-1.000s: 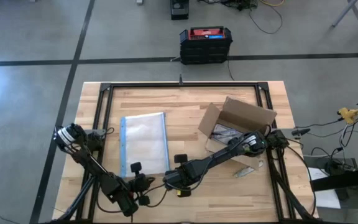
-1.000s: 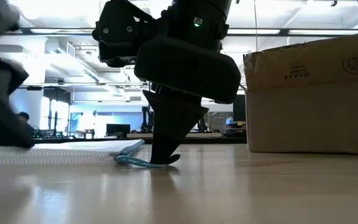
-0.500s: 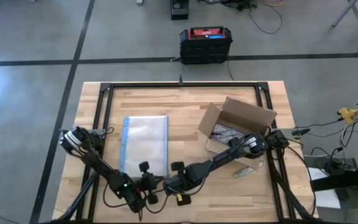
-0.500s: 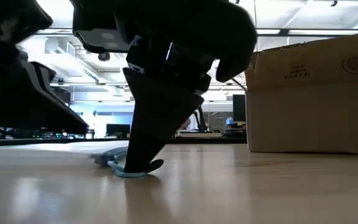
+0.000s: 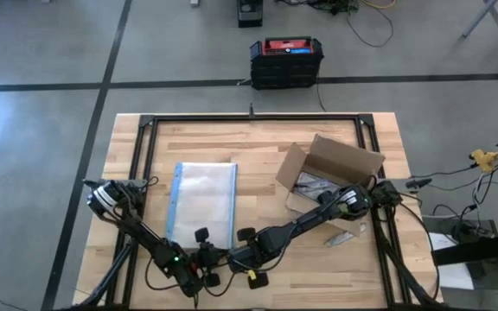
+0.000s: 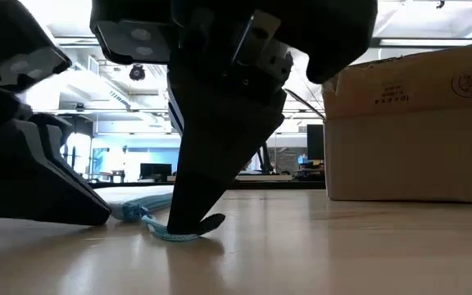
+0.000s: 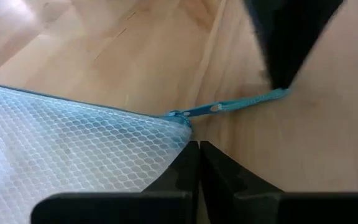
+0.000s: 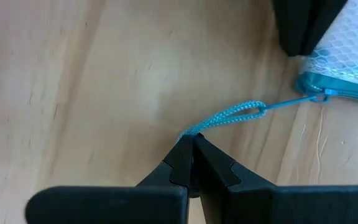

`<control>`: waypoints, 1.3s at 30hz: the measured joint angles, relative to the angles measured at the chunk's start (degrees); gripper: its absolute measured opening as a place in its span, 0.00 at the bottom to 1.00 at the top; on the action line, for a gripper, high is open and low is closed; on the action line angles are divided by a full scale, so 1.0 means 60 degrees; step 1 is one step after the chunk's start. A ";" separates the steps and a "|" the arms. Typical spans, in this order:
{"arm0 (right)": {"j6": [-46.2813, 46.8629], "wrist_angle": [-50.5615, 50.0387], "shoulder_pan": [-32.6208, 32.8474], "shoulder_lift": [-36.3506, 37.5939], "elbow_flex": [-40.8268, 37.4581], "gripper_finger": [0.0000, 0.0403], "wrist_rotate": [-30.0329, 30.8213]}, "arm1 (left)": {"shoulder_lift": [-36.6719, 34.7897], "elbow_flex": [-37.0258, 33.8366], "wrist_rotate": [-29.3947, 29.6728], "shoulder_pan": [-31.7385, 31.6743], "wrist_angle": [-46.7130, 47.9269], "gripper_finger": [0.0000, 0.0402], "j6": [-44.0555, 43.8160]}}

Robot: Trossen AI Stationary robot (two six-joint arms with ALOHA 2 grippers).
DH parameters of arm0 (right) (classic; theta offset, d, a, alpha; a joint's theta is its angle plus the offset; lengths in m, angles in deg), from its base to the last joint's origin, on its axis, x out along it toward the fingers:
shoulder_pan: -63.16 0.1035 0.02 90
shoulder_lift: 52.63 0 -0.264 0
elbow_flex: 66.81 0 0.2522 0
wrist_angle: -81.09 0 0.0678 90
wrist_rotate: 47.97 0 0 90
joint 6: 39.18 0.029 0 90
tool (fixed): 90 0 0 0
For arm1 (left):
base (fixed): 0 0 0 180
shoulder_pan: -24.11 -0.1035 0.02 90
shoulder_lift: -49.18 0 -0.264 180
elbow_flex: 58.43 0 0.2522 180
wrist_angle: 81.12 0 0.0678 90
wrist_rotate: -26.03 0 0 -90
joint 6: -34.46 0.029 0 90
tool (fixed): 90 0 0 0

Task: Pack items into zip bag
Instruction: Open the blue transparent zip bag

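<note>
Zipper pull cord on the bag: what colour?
Teal-blue; the zipper pull cord shows best in the right wrist view.

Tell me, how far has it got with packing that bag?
Early days. Done: the bag lies flat on the table and the right gripper has hold of its zip cord. In hand: the left gripper is shut beside the bag's corner, and the right gripper is shut on the blue zip cord, apparently to pull the zip. Left: nothing shows inside the bag yet; the box stands beside it, its contents too small to identify.
</note>
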 joint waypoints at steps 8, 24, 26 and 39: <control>-0.0009 0.0156 0.0000 0.0001 0.0004 0.00 0.0017 | 0.0024 0.0015 0.0656 -0.0310 -0.0239 0.00 0.0083; -0.0747 -0.0689 -0.0713 0.0075 -0.0208 0.00 0.1194 | 0.0511 0.0059 -0.0957 -0.0139 -0.0296 0.00 -0.0006; -0.0943 -0.1264 -0.0869 0.0078 -0.0115 0.00 0.1831 | 0.0504 0.0059 -0.1007 -0.0071 -0.0212 0.00 -0.0053; -0.1981 -0.2406 -0.1267 0.0038 0.0082 0.00 0.3066 | 0.0403 0.0033 -0.1274 0.0134 -0.0063 0.00 -0.0239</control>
